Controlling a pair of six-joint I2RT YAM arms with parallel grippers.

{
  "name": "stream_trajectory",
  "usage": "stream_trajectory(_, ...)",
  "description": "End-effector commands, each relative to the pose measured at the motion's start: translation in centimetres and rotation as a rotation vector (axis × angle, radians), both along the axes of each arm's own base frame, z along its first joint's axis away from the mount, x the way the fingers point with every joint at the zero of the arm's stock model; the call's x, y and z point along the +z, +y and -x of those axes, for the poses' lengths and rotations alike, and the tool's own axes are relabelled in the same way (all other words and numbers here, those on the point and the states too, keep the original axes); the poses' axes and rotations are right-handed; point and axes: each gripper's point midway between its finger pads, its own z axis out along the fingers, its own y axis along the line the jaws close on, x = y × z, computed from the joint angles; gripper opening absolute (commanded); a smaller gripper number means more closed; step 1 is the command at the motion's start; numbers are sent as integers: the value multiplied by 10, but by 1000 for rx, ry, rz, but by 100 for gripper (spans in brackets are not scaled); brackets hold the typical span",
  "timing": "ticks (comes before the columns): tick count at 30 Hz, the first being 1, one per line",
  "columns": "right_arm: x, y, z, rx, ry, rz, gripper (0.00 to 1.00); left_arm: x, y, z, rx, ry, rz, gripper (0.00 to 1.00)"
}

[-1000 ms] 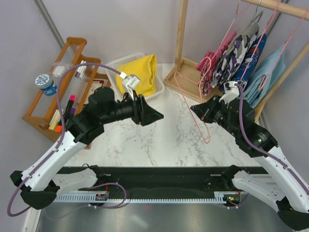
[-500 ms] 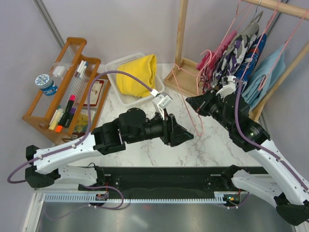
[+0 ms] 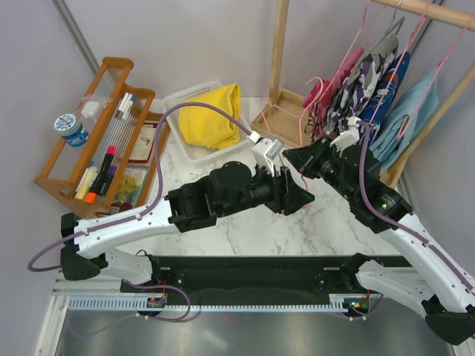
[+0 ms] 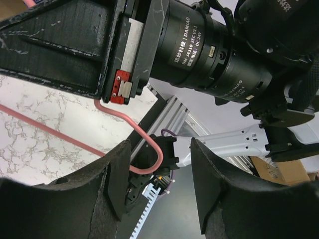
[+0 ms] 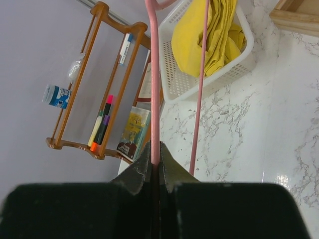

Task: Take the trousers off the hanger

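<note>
Nearest the bases, the left claw [image 3: 298,197] reaches across the table [image 3: 245,222] toward its partner. Its fingers stand apart, with a rounded bottom corner of a pink wire hanger [image 4: 158,154] at the gap between them. Nothing is gripped there, and I judge the open stance is meant to take over or steady that corner.

Just beyond, the right claw [image 5: 155,152] is pressed together on one straight run of that same hanger. The wire is pinched between the tips, so the frame is held out ahead of it toward the back of the table. The hanger looks bare (no cloth shows on the wire in either wrist view), which suggests it is being handled as an empty frame rather than unloaded.

Farther back, the yellow trousers [image 3: 213,115] lie folded in a white basket [image 3: 175,97] at the table's far left. They are plain bright yellow, softly creased, heaped above the rim and free of any hanger.

Farthest, on the wooden rack [image 3: 279,59] at the right rear, the pink camouflage trousers [image 3: 320,100] seem to hang among other garments, pink with dark and pale patches. From above they are half hidden by the neighbouring clothes, so I cannot tell how they sit on their hanger. That pair reads as the work left.
</note>
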Motion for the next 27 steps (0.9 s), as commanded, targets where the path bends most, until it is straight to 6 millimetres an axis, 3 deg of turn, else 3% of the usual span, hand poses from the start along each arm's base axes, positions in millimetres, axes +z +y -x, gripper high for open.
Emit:
stream_trajectory(1,20,1,0,-6,-56,-56,0,19,-9,-6,29,-22,54,57)
stream_trajectory(9,24,0,3,-2,-60,-71,0,6,-17,-12,52,2,30,54)
stream_trajectory(15,21,0,5,-1,-56,-73,0,5,-23,-14,60,22,34,45)
stream_trajectory(20,20,0,8,2,-59,-74,0,5,-22,-14,56,30,37,24)
stream_trajectory(22,19,-3,9,-1,-62,-63,2,4,-20,-12,44,44,36,6)
stream_trajectory(27,15,-7,15,6,-57,-33,20,4,-5,-10,28,95,53,2)
